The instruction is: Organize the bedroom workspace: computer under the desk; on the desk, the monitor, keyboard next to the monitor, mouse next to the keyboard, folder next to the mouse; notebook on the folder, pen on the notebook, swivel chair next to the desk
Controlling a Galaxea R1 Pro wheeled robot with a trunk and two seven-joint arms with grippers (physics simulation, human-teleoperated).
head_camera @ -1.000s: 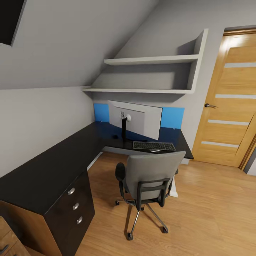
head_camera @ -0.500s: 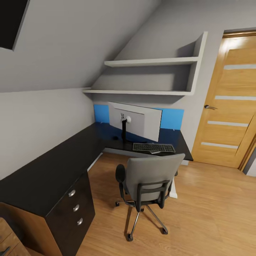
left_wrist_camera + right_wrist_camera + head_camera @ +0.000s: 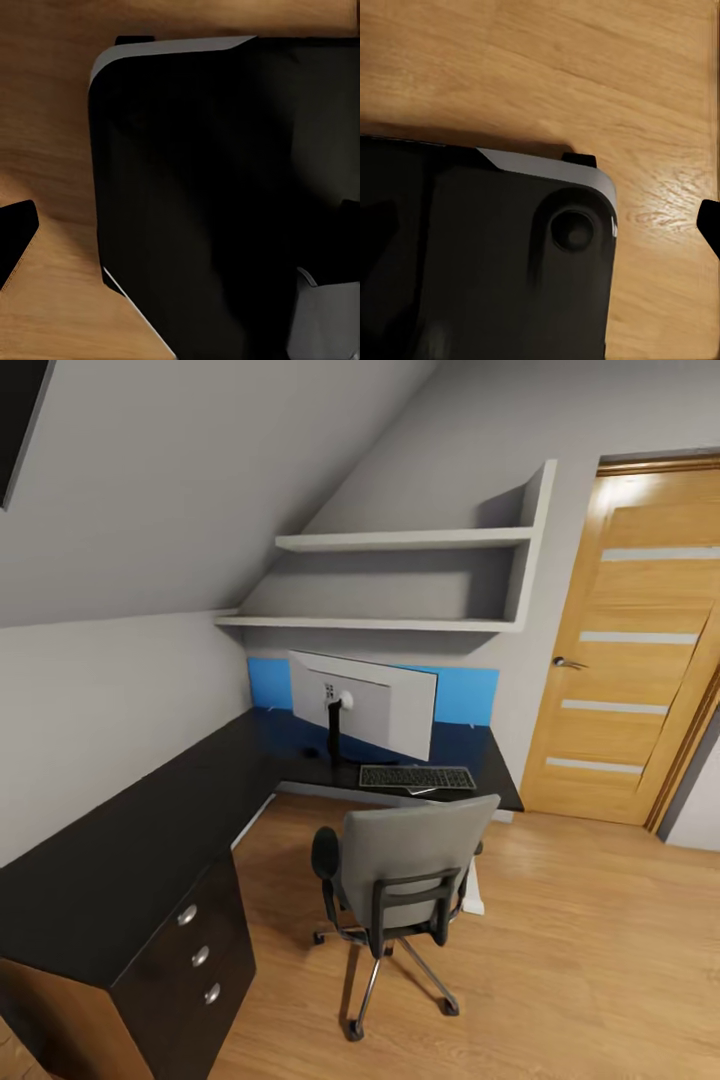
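The L-shaped black desk runs along the left wall and turns across the far wall. On its far wing stands the monitor, its pale grey back toward me. The black keyboard lies in front of it near the desk edge. A small dark lump, perhaps the mouse, sits beside the monitor stand. The grey swivel chair stands at the desk with its back to me, hiding its seat. The folder, notebook, pen and computer are hidden or out of view. In each wrist view a dark tip shows at the picture's edge.
Black drawers with silver knobs close the desk's near end. Two white shelves hang under the sloping ceiling. A wooden door stands at the right, with open wood floor before it. Both wrist views look down on the robot's black base.
The whole picture has shifted, so the camera moved. The desk, monitor and chair now sit slightly further left, and the low wood cabinet corner has left the picture. No object moved.
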